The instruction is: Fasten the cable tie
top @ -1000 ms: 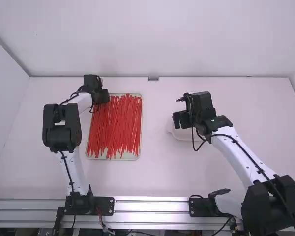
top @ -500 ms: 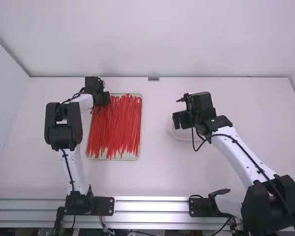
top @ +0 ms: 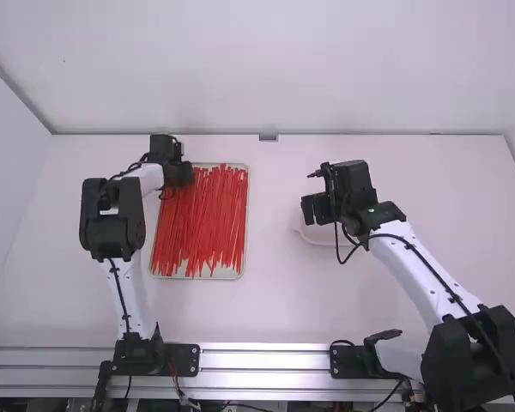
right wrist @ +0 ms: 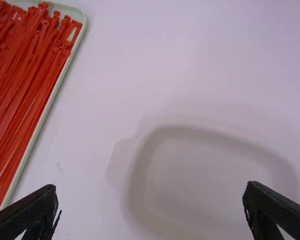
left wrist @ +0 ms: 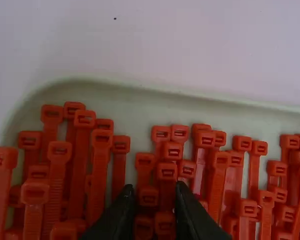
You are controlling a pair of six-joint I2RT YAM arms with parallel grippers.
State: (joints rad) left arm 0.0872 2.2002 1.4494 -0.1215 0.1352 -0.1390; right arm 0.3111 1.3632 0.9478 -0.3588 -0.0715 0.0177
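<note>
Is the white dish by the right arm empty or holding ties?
Empty. The dish shows only its bare white floor; the red ties lie on the tray, apart from it.

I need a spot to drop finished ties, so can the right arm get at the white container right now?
Probably yes: the right gripper hangs open directly over the white container, with nothing between them.

Cable ties (top: pixel 202 225) pack tray (top: pixel 245 219) densely, with bare strips along far and near rims. Left end effector (left wrist: pixel 151 194) sits low among tie heads at far left corner, fingers slightly apart. Clear counter (top: pixel 270 249) lane between tray and shallow white container (right wrist: pixel 205 185). Right end effector (right wrist: pixel 150 200) hangs over container, fingers wide apart. Open counter on outer right side.
</note>
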